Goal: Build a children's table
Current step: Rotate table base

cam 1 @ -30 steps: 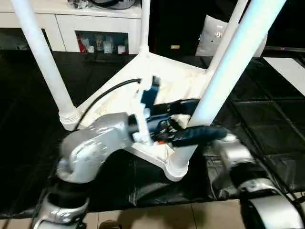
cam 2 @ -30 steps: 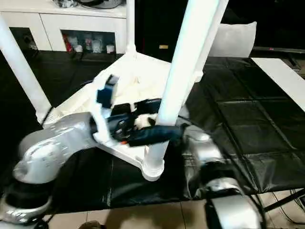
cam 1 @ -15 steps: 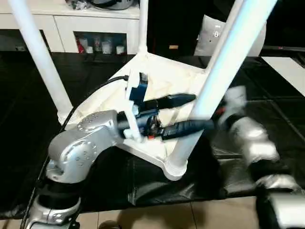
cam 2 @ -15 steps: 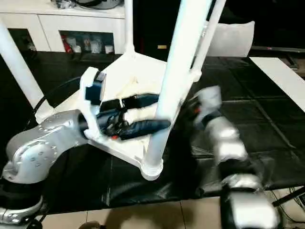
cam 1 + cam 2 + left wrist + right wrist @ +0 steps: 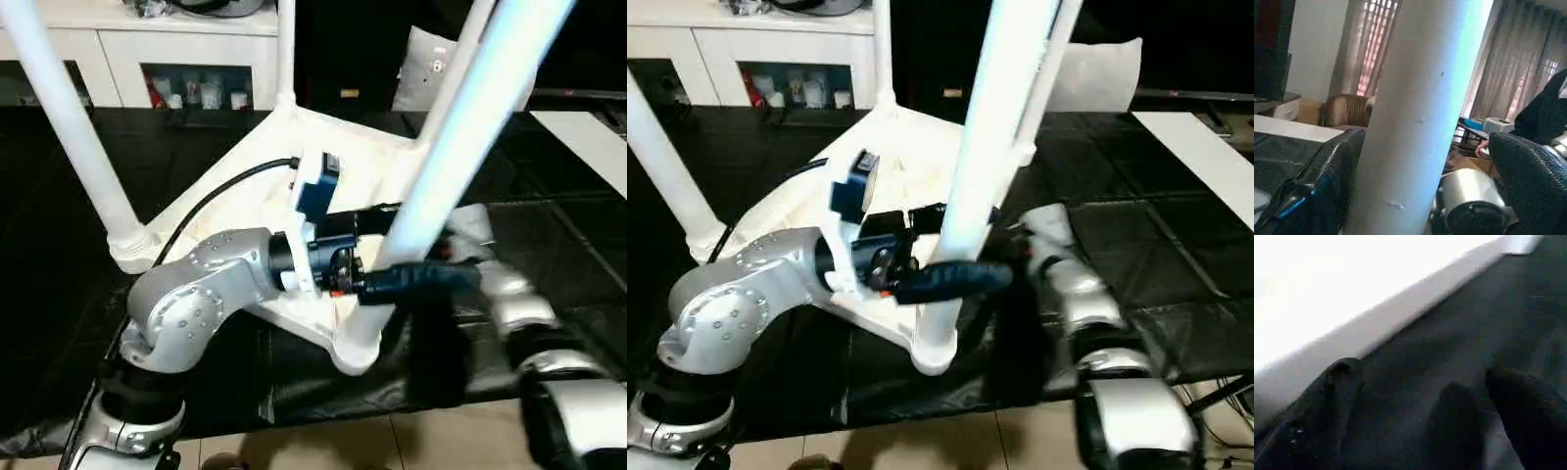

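Left wrist view: left gripper (image 5: pixel 1425 161) jaws spread wide, table leg (image 5: pixel 1420 117) between them, touching one finger. Right gripper (image 5: pixel 1420 411) jaws wide, empty, beside tabletop edge (image 5: pixel 1376 328).

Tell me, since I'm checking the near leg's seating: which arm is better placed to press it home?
Left. The left gripper has its open fingers either side of the near leg; the right gripper faces the black mat.

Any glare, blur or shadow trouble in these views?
Right wrist view: the table top is blown out to white. Left wrist view: the leg has bluish glare down its right side. Left eye view: the right arm is smeared.
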{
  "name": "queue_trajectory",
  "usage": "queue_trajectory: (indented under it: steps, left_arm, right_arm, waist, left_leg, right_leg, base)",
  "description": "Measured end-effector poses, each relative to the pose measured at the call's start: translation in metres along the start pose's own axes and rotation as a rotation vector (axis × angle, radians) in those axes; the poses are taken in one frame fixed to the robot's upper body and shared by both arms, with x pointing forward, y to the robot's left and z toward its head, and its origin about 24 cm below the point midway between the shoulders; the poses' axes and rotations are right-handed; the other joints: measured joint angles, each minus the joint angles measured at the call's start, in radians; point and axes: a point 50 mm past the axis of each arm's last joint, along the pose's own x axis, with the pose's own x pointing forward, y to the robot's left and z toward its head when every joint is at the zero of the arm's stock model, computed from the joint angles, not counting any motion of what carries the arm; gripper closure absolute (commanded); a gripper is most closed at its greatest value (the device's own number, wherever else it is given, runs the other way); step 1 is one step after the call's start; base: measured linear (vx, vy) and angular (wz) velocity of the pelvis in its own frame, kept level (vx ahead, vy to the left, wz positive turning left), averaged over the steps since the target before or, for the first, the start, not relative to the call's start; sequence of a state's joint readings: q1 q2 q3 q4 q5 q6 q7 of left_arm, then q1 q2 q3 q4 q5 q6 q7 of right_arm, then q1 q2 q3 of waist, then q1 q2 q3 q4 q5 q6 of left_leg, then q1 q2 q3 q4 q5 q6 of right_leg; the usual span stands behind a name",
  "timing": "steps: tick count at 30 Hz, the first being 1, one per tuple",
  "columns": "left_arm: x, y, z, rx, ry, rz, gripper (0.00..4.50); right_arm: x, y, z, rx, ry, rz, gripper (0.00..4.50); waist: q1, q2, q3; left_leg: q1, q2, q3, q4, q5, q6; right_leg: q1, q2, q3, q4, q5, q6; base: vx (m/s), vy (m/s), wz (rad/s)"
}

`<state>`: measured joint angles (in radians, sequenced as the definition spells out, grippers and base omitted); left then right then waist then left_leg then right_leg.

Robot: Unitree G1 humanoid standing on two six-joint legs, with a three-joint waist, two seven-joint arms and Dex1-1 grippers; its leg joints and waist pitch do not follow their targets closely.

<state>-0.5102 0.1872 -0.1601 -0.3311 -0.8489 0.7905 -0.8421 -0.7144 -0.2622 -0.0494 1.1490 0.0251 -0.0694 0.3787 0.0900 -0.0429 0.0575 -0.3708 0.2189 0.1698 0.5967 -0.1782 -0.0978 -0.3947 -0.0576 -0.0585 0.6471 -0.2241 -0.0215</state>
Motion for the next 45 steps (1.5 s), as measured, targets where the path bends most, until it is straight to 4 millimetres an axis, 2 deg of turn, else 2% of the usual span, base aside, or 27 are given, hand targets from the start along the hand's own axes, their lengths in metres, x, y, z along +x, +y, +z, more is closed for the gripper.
queue_trajectory:
  steps: [3, 8, 17, 23, 29, 32, 34, 37, 42, 45]
  left_arm:
    - [0.002, -0.003, 0.003, 0.002, -0.023, -0.02, 0.02]
    - [0.002, -0.003, 0.004, 0.004, -0.026, -0.019, 0.02]
    - [0.005, -0.002, 0.008, -0.01, -0.045, -0.019, 0.02]
    - [0.013, 0.015, 0.01, 0.043, -0.075, 0.107, 0.02]
    - [0.021, 0.027, 0.011, 0.113, -0.075, 0.222, 0.02]
    - [0.023, 0.043, 0.012, 0.207, -0.042, 0.35, 0.02]
    - [0.017, 0.054, 0.009, 0.238, -0.007, 0.441, 0.02]
    - [0.001, 0.065, 0.004, 0.255, 0.044, 0.539, 0.02]
    - [-0.02, 0.062, -0.004, 0.262, 0.089, 0.572, 0.02]
    - [-0.027, 0.057, -0.009, 0.268, 0.143, 0.575, 0.02]
  right_arm:
    - [0.003, 0.012, 0.001, 0.007, -0.014, 0.073, 0.0]
    - [0.005, 0.021, 0.001, 0.005, -0.026, 0.122, 0.0]
    - [0.01, 0.044, 0.003, 0.012, -0.062, 0.204, 0.0]
    - [0.013, 0.061, 0.005, 0.024, -0.085, 0.277, 0.0]
    - [0.015, 0.071, 0.006, 0.024, -0.102, 0.307, 0.0]
    - [0.017, 0.068, 0.008, 0.022, -0.104, 0.237, 0.0]
    - [0.017, 0.064, 0.008, 0.017, -0.101, 0.185, 0.0]
    - [0.013, 0.043, 0.007, 0.024, -0.096, 0.101, 0.0]
    - [0.001, 0.015, 0.002, 0.04, -0.113, 0.037, 0.0]
    - [-0.004, 0.012, -0.002, 0.039, -0.115, 0.039, 0.0]
  waist:
    - [-0.005, 0.0, 0.0]
    - [-0.011, 0.005, 0.0]
    - [-0.019, 0.019, 0.004]
    - [-0.021, 0.023, 0.005]
    - [-0.013, 0.024, 0.004]
    - [-0.009, 0.029, 0.003]
    - [-0.008, 0.037, 0.002]
    - [0.0, 0.041, 0.002]
    - [0.0, 0.042, 0.002]
    - [-0.001, 0.042, 0.001]
  left_leg:
    - [-0.001, 0.0, 0.001, 0.001, 0.0, 0.0]
    - [0.0, 0.0, 0.001, 0.001, 0.0, 0.0]
    - [0.001, 0.002, 0.001, 0.002, 0.0, 0.0]
    - [0.002, 0.002, 0.0, 0.002, 0.0, 0.0]
    - [0.002, 0.002, 0.0, 0.002, 0.0, 0.0]
    - [0.006, 0.002, 0.0, 0.002, 0.0, 0.0]
    - [0.008, 0.001, 0.0, 0.002, 0.0, 0.0]
    - [0.01, 0.001, 0.0, 0.001, 0.0, 0.0]
    - [0.004, 0.001, 0.0, 0.002, 0.0, 0.0]
    - [0.001, 0.001, 0.0, 0.002, 0.0, 0.001]
  right_leg:
    - [-0.001, 0.0, 0.001, 0.0, 0.0, 0.0]
    - [-0.002, 0.001, 0.001, 0.001, 0.001, -0.001]
    - [-0.001, 0.002, 0.002, 0.001, 0.002, -0.003]
    - [0.001, 0.002, 0.002, 0.001, 0.002, -0.003]
    - [0.001, 0.001, 0.002, 0.0, 0.002, -0.003]
    - [0.005, 0.001, 0.002, 0.0, 0.003, -0.004]
    - [0.008, 0.001, 0.002, 0.0, 0.003, -0.004]
    - [0.007, 0.001, 0.001, 0.001, 0.004, -0.003]
    - [0.005, 0.001, 0.001, 0.0, 0.003, -0.002]
    - [-0.001, 0.001, 0.001, 0.0, 0.003, -0.002]
  base:
    - [0.0, 0.0, 0.0]
    - [0.0, 0.0, 0.0]
    - [0.0, 0.0, 0.0]
    - [0.0, 0.0, 0.0]
    - [0.0, 0.0, 0.0]
    - [0.0, 0.0, 0.0]
    - [0.0, 0.0, 0.0]
    - [0.0, 0.0, 0.0]
    - [0.0, 0.0, 0.0]
    - [0.0, 0.0, 0.0]
